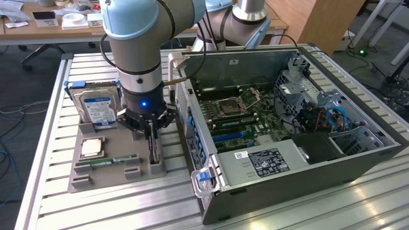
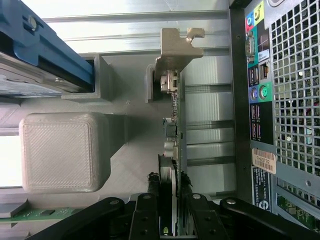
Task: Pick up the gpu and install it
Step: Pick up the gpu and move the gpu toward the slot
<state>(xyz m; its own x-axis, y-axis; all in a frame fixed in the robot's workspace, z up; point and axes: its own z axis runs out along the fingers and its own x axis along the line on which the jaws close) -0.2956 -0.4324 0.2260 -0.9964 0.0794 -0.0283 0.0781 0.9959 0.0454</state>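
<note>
The gpu (image 1: 152,146) stands on edge in a slot of the grey holder tray (image 1: 108,181), to the exterior view's left of the open computer case (image 1: 268,184). My gripper (image 1: 151,130) comes straight down over it. In the wrist view the gpu (image 2: 172,120) runs away from me, its silver bracket (image 2: 176,50) at the far end. My gripper (image 2: 171,187) straddles the card's near end, and the black fingers (image 2: 152,200) press against both faces. The card still sits in its holder.
On the tray also lie a blue-labelled hard drive (image 1: 99,108), a square processor (image 1: 93,146) and a green RAM stick (image 1: 105,162). The case's motherboard (image 1: 236,115) lies exposed. The case's rear port panel (image 2: 260,90) is close beside the card.
</note>
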